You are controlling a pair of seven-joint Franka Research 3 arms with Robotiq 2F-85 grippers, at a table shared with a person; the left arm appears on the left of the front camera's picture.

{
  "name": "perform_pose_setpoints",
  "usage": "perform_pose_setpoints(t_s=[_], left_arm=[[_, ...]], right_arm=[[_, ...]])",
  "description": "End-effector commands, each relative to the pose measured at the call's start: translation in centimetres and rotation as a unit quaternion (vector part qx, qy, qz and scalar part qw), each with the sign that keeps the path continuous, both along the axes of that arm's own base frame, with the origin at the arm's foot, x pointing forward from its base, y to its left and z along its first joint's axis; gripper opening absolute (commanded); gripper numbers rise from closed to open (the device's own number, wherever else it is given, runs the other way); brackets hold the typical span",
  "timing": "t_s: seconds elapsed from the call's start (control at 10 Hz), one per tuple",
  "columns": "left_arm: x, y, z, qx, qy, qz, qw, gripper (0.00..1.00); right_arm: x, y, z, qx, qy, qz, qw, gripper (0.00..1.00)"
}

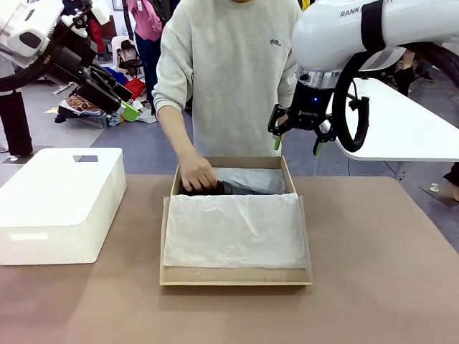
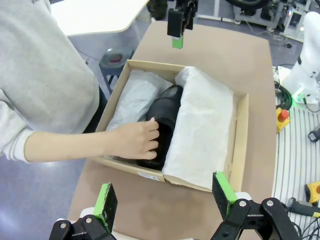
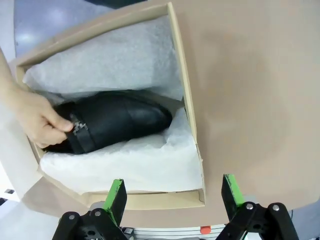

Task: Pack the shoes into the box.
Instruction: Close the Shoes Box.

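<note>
The left gripper has its green pads spread wide with nothing between them. The right gripper is the same, fingers apart and empty.

The right arm carries the letters "RANK", cut off by the black band around the arm. The small print on its wrist is too fine to read. A white label on the box's end wall and a small mark on the person's grey sweatshirt are also unreadable.

The table is plain brown. A white plastic box sits at its left side, and a white table stands beyond on a grey floor, with clutter on the floor at the far left.

One black shoe lies on its side in the far part of the cardboard box, nested in white tissue that covers the near part. A person's hand grips the shoe at its buckle end. The right gripper hangs above the box's far right corner, clear of the shoe. The left gripper is raised well off to the left, far from the box.
</note>
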State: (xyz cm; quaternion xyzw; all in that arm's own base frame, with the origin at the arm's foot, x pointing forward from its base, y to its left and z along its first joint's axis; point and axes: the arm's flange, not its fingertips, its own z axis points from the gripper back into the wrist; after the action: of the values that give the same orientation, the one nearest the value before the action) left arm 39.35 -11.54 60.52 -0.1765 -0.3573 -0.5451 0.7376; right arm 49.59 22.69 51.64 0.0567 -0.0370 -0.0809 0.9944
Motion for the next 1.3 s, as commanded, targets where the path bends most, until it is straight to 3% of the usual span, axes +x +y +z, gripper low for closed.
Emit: perform_pose_setpoints(t_s=[0.0,0.3,0.7,0.8,1.2], left_arm=[[0.1,0.1,0.1,-0.01,-0.002,-0.005,1.0,1.0],[0.1,0.1,0.1,-0.01,-0.002,-0.005,1.0,1.0],[0.1,0.1,0.1,-0.01,-0.002,-0.005,1.0,1.0],[0.1,0.1,0.1,-0.01,-0.002,-0.005,1.0,1.0],[0.1,0.1,0.1,-0.01,-0.002,-0.005,1.0,1.0]], right_arm=[[0.1,0.1,0.6,-0.005,-0.007,-0.018,1.0,1.0],[0.1,-0.1,0.3,0.001,-0.003,-0.004,1.0,1.0],[-0.6,-6.1,1.9,0.053,-0.017,0.214,0.975,1.0],[-0.8,-7.6,2.1,0.061,-0.019,0.271,0.96,1.0],[-1.9,-12.6,2.1,0.078,-0.102,0.467,0.875,1.0]])
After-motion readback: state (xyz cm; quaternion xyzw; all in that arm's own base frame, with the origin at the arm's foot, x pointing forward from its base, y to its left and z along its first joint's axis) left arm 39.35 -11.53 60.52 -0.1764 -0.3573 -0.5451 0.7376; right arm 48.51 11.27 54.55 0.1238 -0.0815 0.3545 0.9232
